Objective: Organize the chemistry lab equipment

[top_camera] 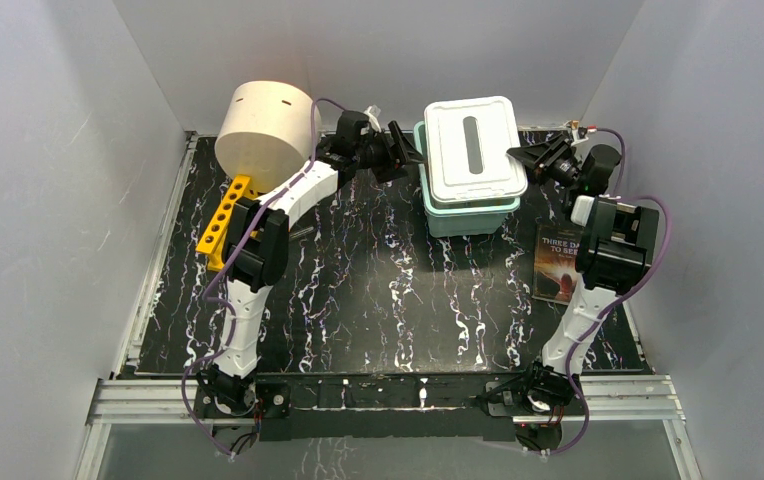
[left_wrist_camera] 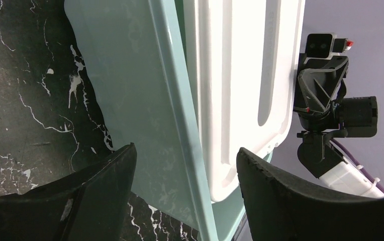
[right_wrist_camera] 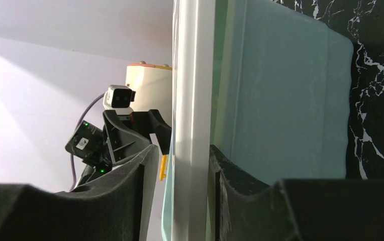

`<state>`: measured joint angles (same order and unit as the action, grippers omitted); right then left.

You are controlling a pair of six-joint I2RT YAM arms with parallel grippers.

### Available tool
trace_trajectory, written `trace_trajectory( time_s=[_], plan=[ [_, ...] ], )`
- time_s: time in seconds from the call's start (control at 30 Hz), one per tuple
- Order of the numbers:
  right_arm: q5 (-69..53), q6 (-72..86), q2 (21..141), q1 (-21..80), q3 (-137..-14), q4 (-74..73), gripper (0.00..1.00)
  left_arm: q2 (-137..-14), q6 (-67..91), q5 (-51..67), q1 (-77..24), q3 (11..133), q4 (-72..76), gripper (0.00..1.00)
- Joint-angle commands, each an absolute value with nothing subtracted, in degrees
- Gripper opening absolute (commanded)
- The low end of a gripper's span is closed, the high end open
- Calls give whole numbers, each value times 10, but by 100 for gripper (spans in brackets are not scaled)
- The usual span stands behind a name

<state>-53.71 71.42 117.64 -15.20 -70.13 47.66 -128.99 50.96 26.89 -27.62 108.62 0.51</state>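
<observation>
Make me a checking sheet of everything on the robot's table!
Surface: black marbled table.
Job's things: yellow holed rack under the left arm; teal bin at the back, white lid on it; other lab gear not seen.
Clutter: book at right; big cream cylinder back left.
Grippers: left gripper open, astride the bin's edge; right gripper open, astride the lid's edge.
Cables: purple cables loop along both arms.
Surroundings: plain grey walls, metal rail in front.

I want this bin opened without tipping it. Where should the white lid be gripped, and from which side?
Probably grip the white lid by its thin rim, which overhangs the teal bin, coming in level from a side edge. The top is broad and flat, too wide for the jaws; the rim is narrow enough, as the right gripper shows, its open fingers straddling it.
</observation>
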Motion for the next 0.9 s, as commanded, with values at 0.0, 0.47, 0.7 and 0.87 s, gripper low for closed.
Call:
trace_trajectory(
  time_s=[0.0, 0.47, 0.7, 0.87],
  plan=[
    [-534, 648, 1135, -151, -732, 419, 49, -1276, 491, 266, -279, 1118, -18, 72],
    [-502, 510, 1090, -155, -719, 279, 51, -1285, 489, 283, -279, 1124, -11, 73],
    [-494, 468, 1071, -155, -706, 251, 50, -1310, 510, 289, -286, 1130, -36, 62],
    [-500, 431, 1064, -155, -695, 235, 45, -1314, 503, 286, -293, 1137, -39, 55]
  ],
)
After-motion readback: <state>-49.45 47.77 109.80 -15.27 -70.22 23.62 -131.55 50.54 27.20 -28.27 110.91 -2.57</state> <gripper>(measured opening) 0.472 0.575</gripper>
